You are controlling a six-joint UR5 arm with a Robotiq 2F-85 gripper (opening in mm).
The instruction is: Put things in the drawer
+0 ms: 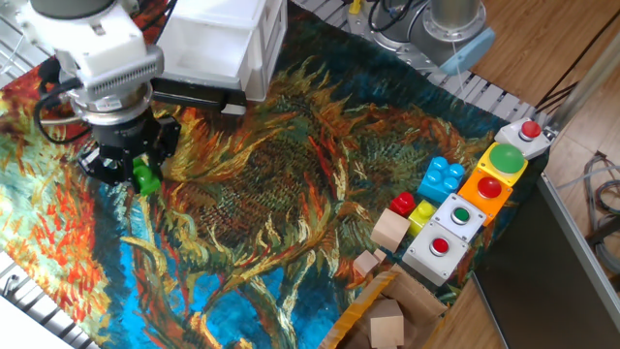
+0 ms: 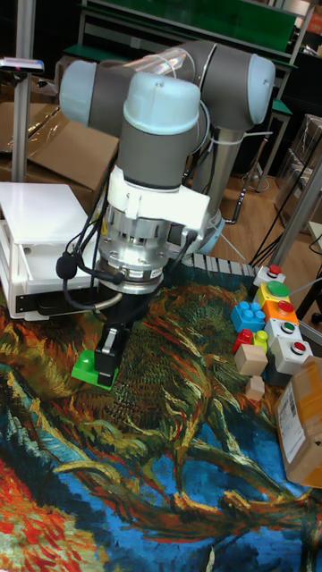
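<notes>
My gripper (image 1: pixel 139 174) is shut on the bright green brick (image 1: pixel 147 180), which hangs well above the patterned cloth at the left side. In the tall fixed view the brick (image 2: pixel 85 365) sticks out to the left of the black fingers (image 2: pixel 108 354) of the gripper (image 2: pixel 104 365). The white cabinet with the drawer (image 1: pixel 205 44) stands at the back, beyond and right of the gripper, and shows at the left edge (image 2: pixel 43 255) of the tall view. I cannot make out the drawer's knob.
At the right lie a blue brick (image 1: pixel 444 178), a red brick (image 1: pixel 403 204), a yellow brick (image 1: pixel 423 210) and two wooden blocks (image 1: pixel 389 231). A row of button boxes (image 1: pixel 481 199) lines the right edge. A cardboard box (image 1: pixel 383 320) sits at the front right.
</notes>
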